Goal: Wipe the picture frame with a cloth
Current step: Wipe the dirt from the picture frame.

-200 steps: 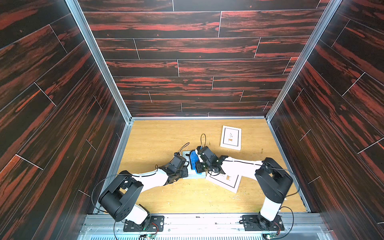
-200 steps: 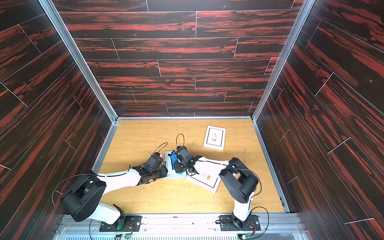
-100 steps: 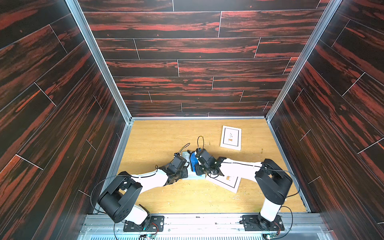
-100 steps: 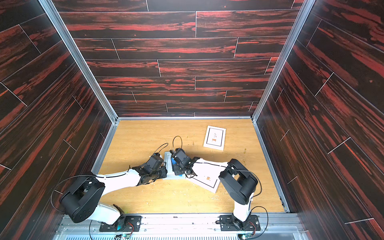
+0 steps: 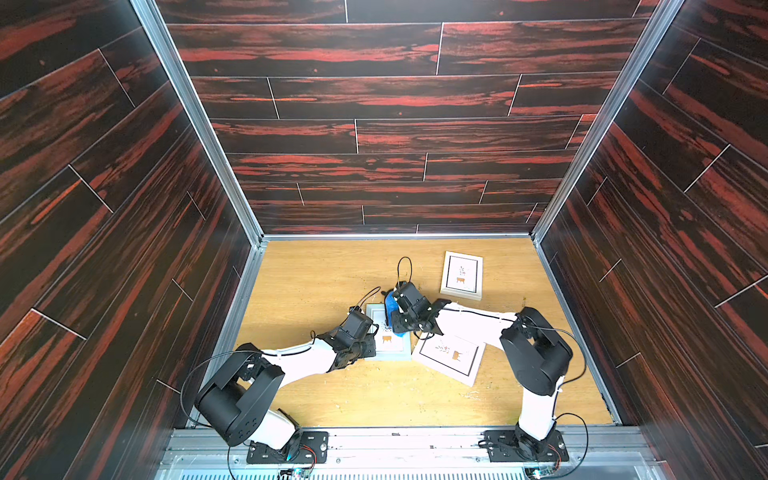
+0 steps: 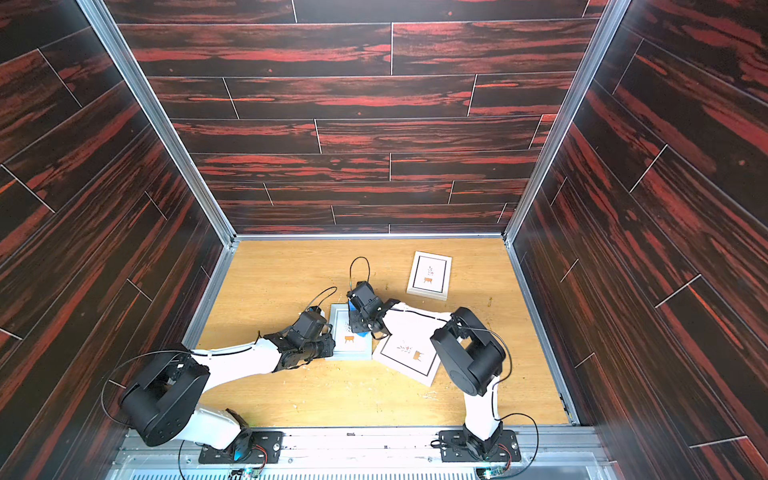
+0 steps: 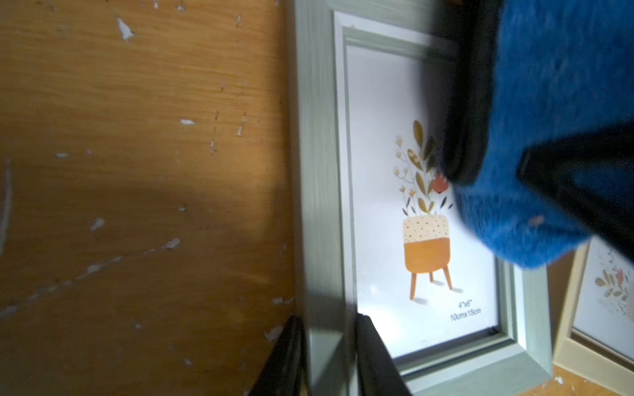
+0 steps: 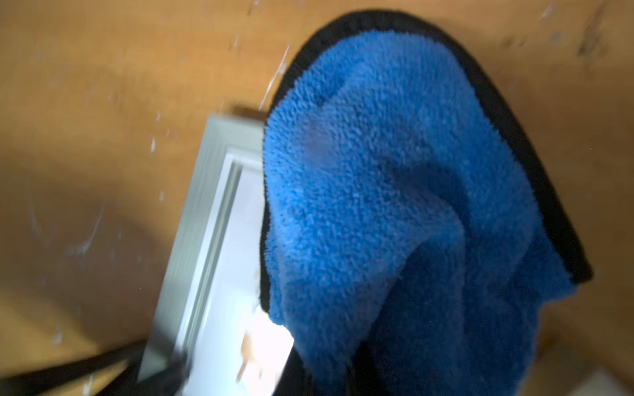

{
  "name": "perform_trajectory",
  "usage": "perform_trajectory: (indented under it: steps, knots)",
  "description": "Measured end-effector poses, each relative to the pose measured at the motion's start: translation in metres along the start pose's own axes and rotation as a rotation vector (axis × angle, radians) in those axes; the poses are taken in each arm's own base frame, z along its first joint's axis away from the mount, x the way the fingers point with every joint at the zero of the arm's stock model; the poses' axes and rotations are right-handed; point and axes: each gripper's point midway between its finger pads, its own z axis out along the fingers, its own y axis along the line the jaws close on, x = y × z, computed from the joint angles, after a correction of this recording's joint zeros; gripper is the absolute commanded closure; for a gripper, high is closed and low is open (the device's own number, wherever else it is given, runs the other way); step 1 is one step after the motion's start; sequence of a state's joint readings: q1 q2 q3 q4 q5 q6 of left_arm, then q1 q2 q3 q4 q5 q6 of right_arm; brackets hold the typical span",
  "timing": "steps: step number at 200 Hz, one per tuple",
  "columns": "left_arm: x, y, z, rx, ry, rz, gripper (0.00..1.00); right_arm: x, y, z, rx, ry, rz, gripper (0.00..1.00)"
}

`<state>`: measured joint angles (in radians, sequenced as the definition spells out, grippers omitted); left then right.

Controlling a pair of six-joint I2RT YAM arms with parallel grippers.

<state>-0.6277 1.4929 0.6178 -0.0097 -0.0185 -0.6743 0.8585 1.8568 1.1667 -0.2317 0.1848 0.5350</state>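
Your left gripper [image 7: 328, 320] is clamped on the picture frame [image 7: 319, 171]. The left wrist view shows its two black fingers [image 7: 372, 356] straddling one long grey-green rail near a corner, one on the table [image 7: 137, 171] side and one over the glass. A top view hides that grip under the wrist, so there you only see the gripper lying against the frame's [image 5: 392, 349] edge nearer the left arm.

Your right gripper [image 5: 400, 322] is closed tight on the cloth [image 5: 390, 301]. From above, the cloth is no more than a blue sliver beside the black gripper body. The right wrist view gives you the rest, though it is blurred. There the cloth [image 8: 394, 205] hangs bunched, with its black trim curving round the outside, and it covers one side of the frame [image 8: 206, 205] past a corner. The gripper's own fingers show dark at the bottom edge, pinching the cloth.

Only the left wrist view lets you read the print [image 7: 427, 247] — an orange pot on legs with a sprig of leaves, its upper leaves partly covered by the cloth.

The top views alone show the white frame [image 5: 462, 276] lying well apart toward the back wall. The cream frame [image 5: 451, 357] lies tilted just beside the grey-green one, under the right arm.
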Motion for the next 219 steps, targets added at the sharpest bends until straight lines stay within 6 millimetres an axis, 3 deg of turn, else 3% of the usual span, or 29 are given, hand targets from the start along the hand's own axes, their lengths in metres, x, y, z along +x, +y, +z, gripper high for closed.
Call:
perform_trajectory:
  steps: [18,31,76,95,150,198,219]
  knots:
    - [0.000,0.000,0.000,0.003,0.000,0.000,0.71,0.027,0.008,-0.009,-0.028,0.041,-0.015,1.00]
    - [0.000,-0.001,0.000,0.006,0.002,0.001,0.69,0.029,0.010,-0.009,-0.027,0.045,-0.016,1.00]
    - [0.004,-0.002,0.000,0.013,0.019,0.001,0.67,-0.012,0.003,0.006,0.052,-0.006,0.004,1.00]
    - [0.005,-0.002,0.000,0.018,0.023,0.001,0.71,-0.017,0.001,0.006,0.048,-0.015,0.012,1.00]
    - [0.004,-0.004,0.002,0.044,0.006,-0.011,0.78,-0.029,0.032,0.029,-0.048,0.007,0.039,1.00]
    - [0.004,-0.003,0.002,0.038,0.002,-0.010,0.78,-0.047,-0.013,0.031,0.007,-0.009,0.132,1.00]
    - [0.004,-0.002,0.002,0.037,0.001,-0.010,0.78,-0.056,0.002,0.035,-0.012,-0.005,0.122,1.00]
